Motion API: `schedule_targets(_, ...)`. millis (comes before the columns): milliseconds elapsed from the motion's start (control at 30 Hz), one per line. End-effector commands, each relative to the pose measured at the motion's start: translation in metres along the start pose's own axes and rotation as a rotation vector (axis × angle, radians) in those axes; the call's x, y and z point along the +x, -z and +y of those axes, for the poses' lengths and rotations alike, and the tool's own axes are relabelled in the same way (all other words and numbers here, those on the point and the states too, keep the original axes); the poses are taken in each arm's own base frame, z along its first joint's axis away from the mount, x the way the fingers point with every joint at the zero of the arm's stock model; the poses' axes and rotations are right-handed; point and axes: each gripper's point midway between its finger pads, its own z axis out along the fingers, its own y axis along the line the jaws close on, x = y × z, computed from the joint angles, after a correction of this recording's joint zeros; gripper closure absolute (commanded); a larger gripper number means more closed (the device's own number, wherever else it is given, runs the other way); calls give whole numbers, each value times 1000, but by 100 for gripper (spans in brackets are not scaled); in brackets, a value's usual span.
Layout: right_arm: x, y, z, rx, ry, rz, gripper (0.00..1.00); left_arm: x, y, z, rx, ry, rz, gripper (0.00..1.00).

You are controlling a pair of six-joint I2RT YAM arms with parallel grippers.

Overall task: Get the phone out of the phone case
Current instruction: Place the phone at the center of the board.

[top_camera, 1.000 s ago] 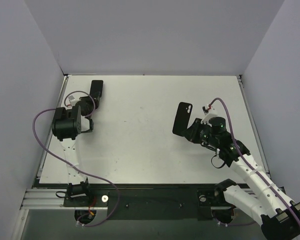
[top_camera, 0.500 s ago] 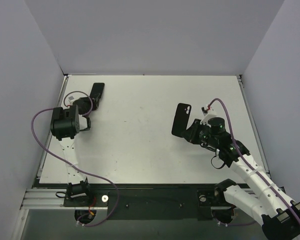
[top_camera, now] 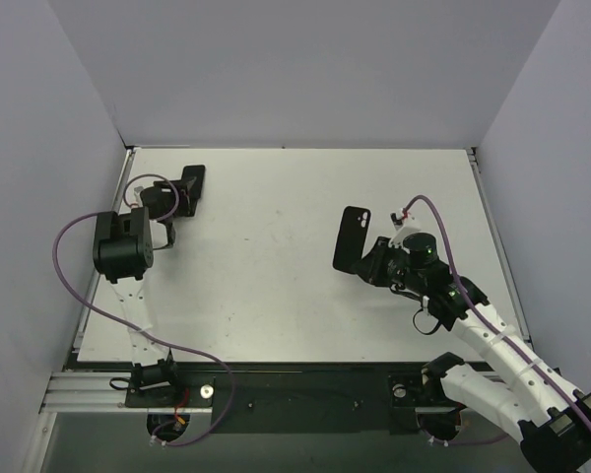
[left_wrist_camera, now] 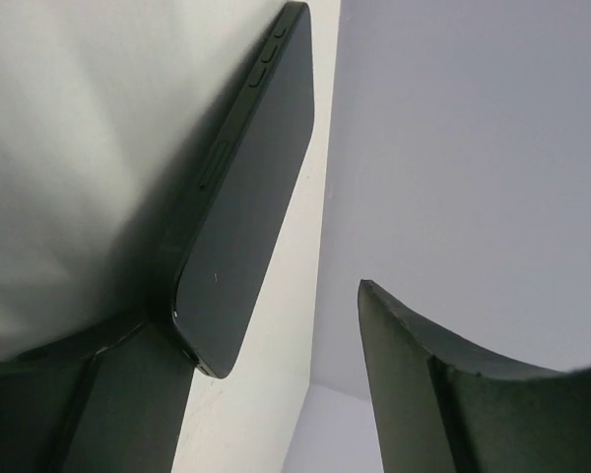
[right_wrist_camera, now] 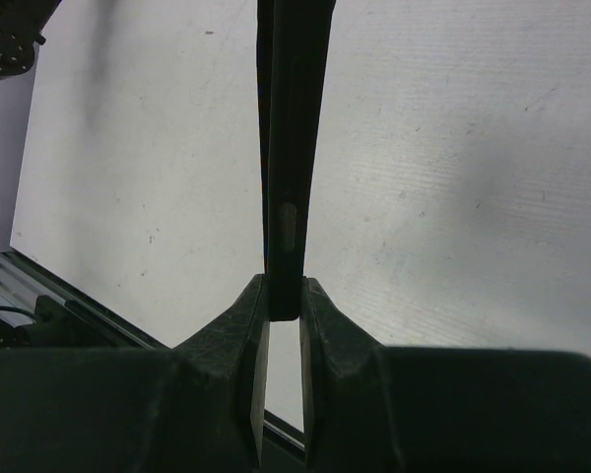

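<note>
The black phone [top_camera: 191, 184] lies flat at the table's far left corner; in the left wrist view the phone [left_wrist_camera: 246, 197] shows its side buttons. My left gripper [top_camera: 167, 204] [left_wrist_camera: 266, 325] is open, its left finger against the phone's near end and the other finger well apart from it. At centre right, my right gripper [top_camera: 377, 262] [right_wrist_camera: 284, 294] is shut on the lower edge of the empty black phone case [top_camera: 351, 239] [right_wrist_camera: 291, 118]. The case stands upright off the table, with its camera cut-out at the top.
The white table [top_camera: 276, 266] is walled at the back and on both sides. Its left edge [left_wrist_camera: 320, 246] runs close beside the phone. A purple cable [top_camera: 74, 296] loops from the left arm and another follows the right arm [top_camera: 492, 335].
My left gripper has moved down and opened at the phone, which has turned slightly. My right gripper has shifted a little left with the case.
</note>
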Motion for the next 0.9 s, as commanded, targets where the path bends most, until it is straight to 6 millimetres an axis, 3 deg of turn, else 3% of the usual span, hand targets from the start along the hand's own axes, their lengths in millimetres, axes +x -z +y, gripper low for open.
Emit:
schedule_targets(0,-27,5,22,-54,4,-87,100,-1,16,16,-214,17,-2,26)
schedule_targets(167,-28,7,25,-55,7,-96,100,1,28,22,-394,4,8,24)
schedule_targets(200,-28,7,25,-57,4,-95,100,-1,29,22,-411,-1,0,15)
schedule_targets(233,-28,7,26,-60,3,-95,100,-3,30,23,-451,-19,-3,14)
schedule_targets(333,-27,8,29,-69,4,-96,100,-7,42,34,-566,-48,-15,13)
schedule_targets(467,-27,11,30,-65,3,-102,100,-7,53,34,-614,-49,-19,12)
schedule_targets(700,-28,8,29,-53,-1,-95,100,1,70,5,-606,-67,3,11)
schedule_targets(867,-27,0,23,-22,-12,-80,100,21,94,-34,-493,-165,16,11)
